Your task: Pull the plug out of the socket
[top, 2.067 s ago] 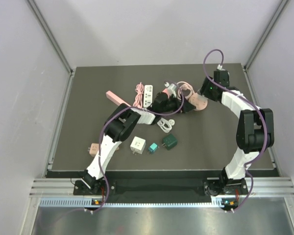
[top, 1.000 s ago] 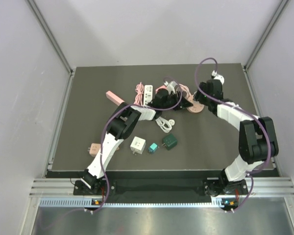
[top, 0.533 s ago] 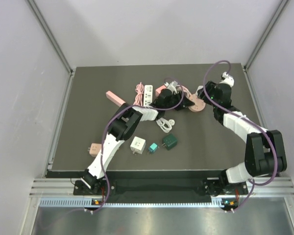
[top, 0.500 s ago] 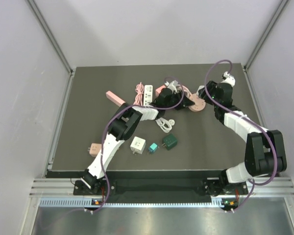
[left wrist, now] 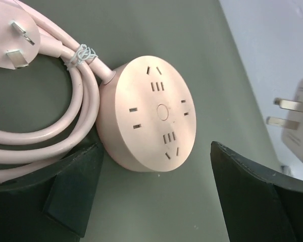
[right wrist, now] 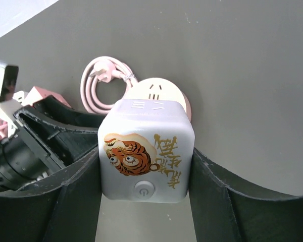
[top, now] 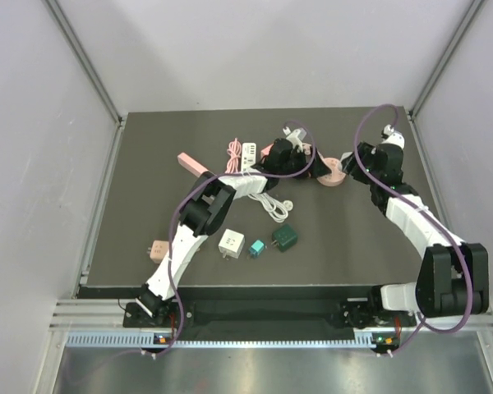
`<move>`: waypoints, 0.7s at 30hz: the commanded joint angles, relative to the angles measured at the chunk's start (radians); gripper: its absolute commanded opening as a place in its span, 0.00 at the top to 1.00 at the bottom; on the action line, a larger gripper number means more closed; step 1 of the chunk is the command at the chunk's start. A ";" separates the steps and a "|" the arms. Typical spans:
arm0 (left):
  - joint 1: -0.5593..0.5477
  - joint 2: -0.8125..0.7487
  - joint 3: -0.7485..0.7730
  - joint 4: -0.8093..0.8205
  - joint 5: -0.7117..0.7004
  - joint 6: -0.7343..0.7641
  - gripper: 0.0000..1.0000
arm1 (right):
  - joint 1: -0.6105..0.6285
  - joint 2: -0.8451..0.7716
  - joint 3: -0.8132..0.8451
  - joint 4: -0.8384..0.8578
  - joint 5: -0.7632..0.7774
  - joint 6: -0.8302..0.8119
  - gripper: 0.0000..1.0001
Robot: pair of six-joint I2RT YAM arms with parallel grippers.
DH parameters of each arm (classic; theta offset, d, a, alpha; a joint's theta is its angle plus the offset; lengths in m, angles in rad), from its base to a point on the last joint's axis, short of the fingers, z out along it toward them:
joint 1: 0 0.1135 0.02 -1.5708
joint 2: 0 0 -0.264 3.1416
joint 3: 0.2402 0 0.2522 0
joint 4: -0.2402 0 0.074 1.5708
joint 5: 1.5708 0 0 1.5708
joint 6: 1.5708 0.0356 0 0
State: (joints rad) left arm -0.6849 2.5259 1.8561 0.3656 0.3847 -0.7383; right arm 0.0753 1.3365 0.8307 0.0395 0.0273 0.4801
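Note:
The round pink socket [left wrist: 146, 113] lies flat on the dark table, its pink cord [left wrist: 50, 136] coiled beside it. My left gripper [left wrist: 156, 199] is open; its fingers [left wrist: 73, 189] stand either side of the socket's near edge, apart from it. In the overhead view the socket [top: 332, 171] sits between the left gripper [top: 309, 164] and the right gripper [top: 360, 158]. The right gripper [right wrist: 145, 174] is shut on the plug [right wrist: 145, 151], a white cube with a tiger picture, held clear above the socket [right wrist: 164, 89]. Its prongs [left wrist: 288, 113] show bare in the left wrist view.
A white power strip [top: 248, 158] and a pink strip [top: 195, 164] lie left of the socket. A white cable [top: 275, 205], a white adapter [top: 231, 243], a teal adapter [top: 257, 248], a dark green adapter [top: 284, 238] and a small pink cube [top: 156, 249] sit nearer the front.
My left gripper has opened and let go of the socket. The right gripper has drawn away to the right with the plug in it, off the socket.

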 commanded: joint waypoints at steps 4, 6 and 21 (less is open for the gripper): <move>0.005 -0.142 -0.012 -0.218 -0.036 0.157 0.07 | 0.006 -0.141 -0.108 0.030 0.006 -0.057 1.00; 0.005 -0.217 -0.061 -0.218 -0.050 0.169 0.09 | 0.027 -0.184 -0.184 0.043 0.019 -0.057 1.00; 0.008 -0.824 -0.599 -0.156 -0.078 0.068 0.16 | 0.417 -0.429 -0.498 0.158 0.226 -0.029 1.00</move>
State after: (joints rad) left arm -0.6815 1.8492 1.3895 0.1516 0.3237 -0.6334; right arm 0.4480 0.9031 0.3119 0.0872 0.1772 0.4564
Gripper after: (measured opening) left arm 0.844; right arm 0.590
